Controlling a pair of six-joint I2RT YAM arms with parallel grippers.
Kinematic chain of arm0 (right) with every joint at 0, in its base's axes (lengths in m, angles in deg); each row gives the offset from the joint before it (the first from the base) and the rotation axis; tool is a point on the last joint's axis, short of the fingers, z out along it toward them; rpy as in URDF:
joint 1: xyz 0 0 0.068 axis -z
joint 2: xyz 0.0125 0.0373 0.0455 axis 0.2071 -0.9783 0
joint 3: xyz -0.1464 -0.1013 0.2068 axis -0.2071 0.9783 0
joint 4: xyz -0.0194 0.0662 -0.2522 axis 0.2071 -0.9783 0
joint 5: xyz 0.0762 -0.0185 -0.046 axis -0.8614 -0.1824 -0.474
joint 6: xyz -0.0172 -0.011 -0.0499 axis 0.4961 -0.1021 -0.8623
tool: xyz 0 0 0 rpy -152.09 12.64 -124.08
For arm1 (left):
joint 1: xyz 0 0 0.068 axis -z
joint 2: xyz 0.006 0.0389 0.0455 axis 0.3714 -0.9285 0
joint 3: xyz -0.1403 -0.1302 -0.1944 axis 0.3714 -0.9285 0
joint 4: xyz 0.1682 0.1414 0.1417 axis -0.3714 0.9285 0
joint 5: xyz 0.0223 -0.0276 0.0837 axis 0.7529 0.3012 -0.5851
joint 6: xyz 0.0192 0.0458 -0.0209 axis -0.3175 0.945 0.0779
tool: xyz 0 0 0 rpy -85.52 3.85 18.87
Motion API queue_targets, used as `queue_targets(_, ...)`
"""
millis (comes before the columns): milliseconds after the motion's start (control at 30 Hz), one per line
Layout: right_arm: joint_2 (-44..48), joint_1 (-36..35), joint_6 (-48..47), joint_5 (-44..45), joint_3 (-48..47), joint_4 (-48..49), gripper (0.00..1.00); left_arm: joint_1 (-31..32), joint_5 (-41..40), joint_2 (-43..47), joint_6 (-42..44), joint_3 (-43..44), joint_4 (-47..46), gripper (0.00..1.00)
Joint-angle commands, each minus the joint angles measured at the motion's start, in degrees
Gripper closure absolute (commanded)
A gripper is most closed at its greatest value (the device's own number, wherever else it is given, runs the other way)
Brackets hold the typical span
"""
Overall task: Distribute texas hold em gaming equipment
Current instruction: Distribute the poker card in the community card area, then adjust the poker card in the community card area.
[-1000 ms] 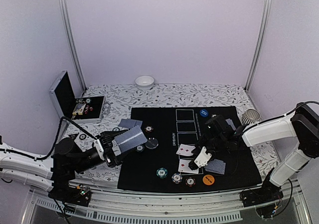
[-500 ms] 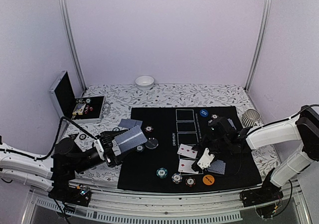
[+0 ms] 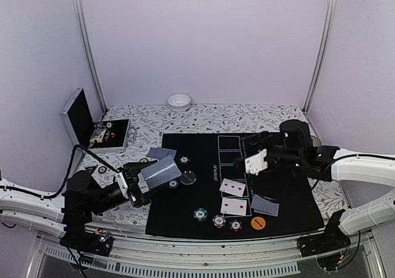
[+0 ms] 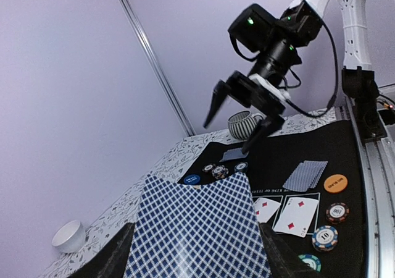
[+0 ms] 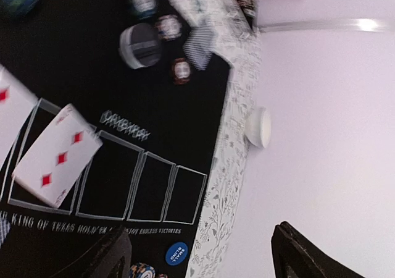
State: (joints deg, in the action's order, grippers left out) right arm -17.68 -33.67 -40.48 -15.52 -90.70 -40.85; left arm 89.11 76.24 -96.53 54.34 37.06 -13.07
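My left gripper point(image 3: 150, 178) point(image 4: 197, 253) is shut on a deck of blue-checked playing cards point(image 3: 162, 169) point(image 4: 197, 228), held tilted over the mat's left edge. My right gripper point(image 3: 255, 162) point(image 5: 203, 253) hangs open and empty above the mat's middle boxes. Two face-up diamond cards point(image 3: 233, 196) point(image 4: 297, 215) lie in the printed boxes. A small face-down pile point(image 3: 265, 205) point(image 4: 305, 175) lies to their right, beside an orange disc point(image 3: 258, 223). Striped chips point(image 3: 218, 220) sit along the front edge. A blue disc point(image 3: 252, 140) point(image 5: 175, 253) is at the back and a dark disc point(image 3: 188, 178) at the left.
The black mat point(image 3: 185, 210) covers the table's middle. A white bowl point(image 3: 179, 102) stands at the back wall. An open metal case point(image 3: 92, 130) holding chips is at the far left. A striped cup point(image 3: 311, 144) is partly behind the right arm. Face-down cards point(image 3: 160, 152) lie across the mat's left edge.
My right gripper has opened, risen from beside the face-down pile and swung back over the mat's middle. The left gripper and its deck have not moved.
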Motion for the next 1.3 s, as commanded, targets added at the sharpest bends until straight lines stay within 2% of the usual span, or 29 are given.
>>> queue_targets(0,2.1,0.9,48.8,8.5,-14.1,-1.0,0.17,-0.6,-0.7,-0.2,-1.0,1.5,-1.4,0.39)
queue_targets(67,0.5,1.0,64.0,7.1,-18.3,-8.0,0.18,-0.6,-1.3,-0.8,-1.3,1.5,-2.1,0.39)
queue_targets(167,-3.2,1.1,81.0,1.6,-21.6,-14.5,0.24,-0.6,-3.2,-2.0,-1.9,2.4,-2.0,0.39)
queue_targets(267,-6.8,1.0,92.5,-1.8,-21.3,-15.7,0.29,-0.9,-6.8,-2.8,-4.0,4.6,0.4,0.39)
queue_targets(400,-12.8,1.1,100.3,-3.7,-21.6,-16.7,0.36,-0.9,-13.5,-3.1,-9.1,7.1,5.8,0.39)
queue_targets(567,-23.1,1.0,105.2,-5.2,-25.7,-19.8,0.44,-0.8,-16.4,-1.9,-13.9,6.6,6.9,0.39)
queue_targets(800,-38.5,-1.3,103.7,-7.0,-33.7,-26.1,0.5,-0.4,-16.6,2.3,-17.5,9.3,15.1,0.4)
queue_targets(967,-41.6,-1.8,103.2,-4.1,-35.6,-27.4,0.5,-0.3,-16.9,4.2,-16.7,10.5,19.3,0.4)
queue_targets(1133,-46.1,-2.1,102.2,-2.0,-37.6,-29.6,0.5,-0.2,-16.6,4.8,-14.4,9.2,17.9,0.39)
queue_targets(1267,-48.9,-3.5,100.7,3.5,-40.0,-33.4,0.51,-0.3,-16.0,4.4,-13.4,8.9,17.0,0.39)
